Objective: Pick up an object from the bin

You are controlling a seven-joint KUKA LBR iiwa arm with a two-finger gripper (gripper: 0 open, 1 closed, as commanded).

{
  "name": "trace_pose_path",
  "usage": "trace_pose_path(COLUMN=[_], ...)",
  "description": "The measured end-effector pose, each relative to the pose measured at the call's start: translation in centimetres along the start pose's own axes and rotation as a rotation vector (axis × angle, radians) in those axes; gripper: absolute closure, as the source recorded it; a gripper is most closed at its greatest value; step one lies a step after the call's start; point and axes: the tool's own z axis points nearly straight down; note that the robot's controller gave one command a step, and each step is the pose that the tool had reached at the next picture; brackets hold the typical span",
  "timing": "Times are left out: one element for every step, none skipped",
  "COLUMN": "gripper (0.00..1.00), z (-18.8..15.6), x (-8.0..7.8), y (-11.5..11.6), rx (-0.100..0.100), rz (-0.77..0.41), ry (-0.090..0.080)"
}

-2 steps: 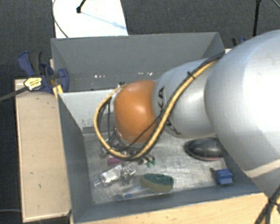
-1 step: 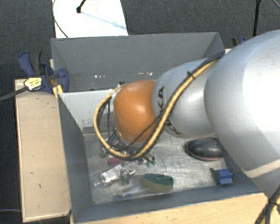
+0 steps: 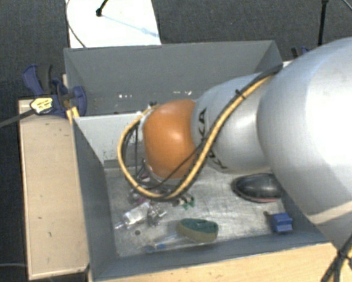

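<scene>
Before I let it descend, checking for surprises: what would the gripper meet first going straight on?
Likely the clear and silvery bits lying just under the gripper near the bin's left wall; depth is unclear, so possibly bare floor beside them.

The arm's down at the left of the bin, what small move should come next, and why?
Probably a slight descent: the gripper hangs just over the small silvery bits on the left floor of the bin, whereas the green oval pad and blue block lie well aside.
</scene>
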Motion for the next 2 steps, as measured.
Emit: trace_pose_path(gripper=[1.0,1.0], z=[-2.1,-5.9], x=[-0.1,-0.3], y=[0.0,0.0], rx=[0.0,0.002], rz=[0.004,0.007], ry=[0.002,-0.001])
